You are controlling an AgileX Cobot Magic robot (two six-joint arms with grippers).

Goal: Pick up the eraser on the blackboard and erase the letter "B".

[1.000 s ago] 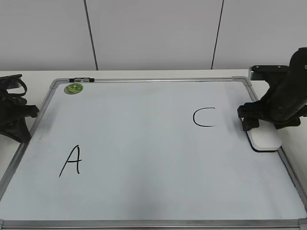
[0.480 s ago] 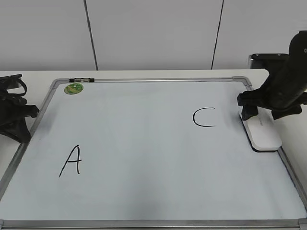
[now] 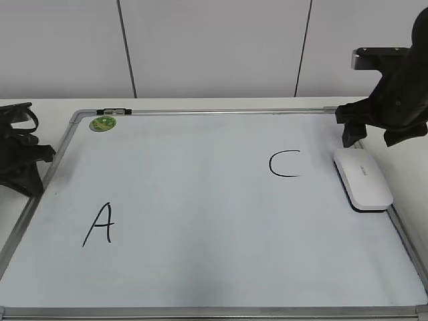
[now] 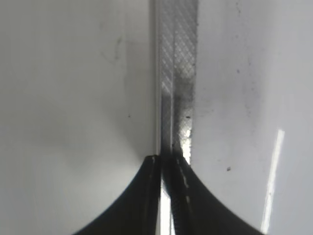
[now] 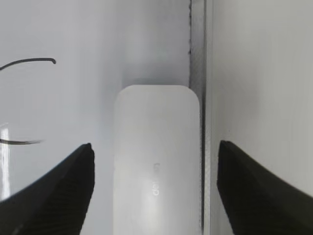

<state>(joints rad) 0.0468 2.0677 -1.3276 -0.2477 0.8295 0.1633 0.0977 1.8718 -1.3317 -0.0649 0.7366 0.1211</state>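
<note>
The white eraser (image 3: 363, 178) lies flat on the blackboard (image 3: 200, 187) against its right frame, just right of the black "C" (image 3: 284, 164). My right gripper (image 3: 370, 137) is open and empty, hovering above the eraser's far end. In the right wrist view its jaws (image 5: 155, 147) straddle the eraser (image 5: 156, 196) without touching it, with the "C" strokes (image 5: 29, 61) at left. No letter "B" shows in any view. My left gripper (image 3: 30, 164) rests shut over the board's left frame (image 4: 178, 73).
A black "A" (image 3: 99, 225) is at the board's lower left. A round green magnet (image 3: 103, 123) sits at the top left corner. The board frame (image 5: 197, 49) runs right beside the eraser. White table and wall panels lie beyond.
My right gripper has risen up and back from the eraser, which stays on the board and now shows in full. The left arm has not moved.
</note>
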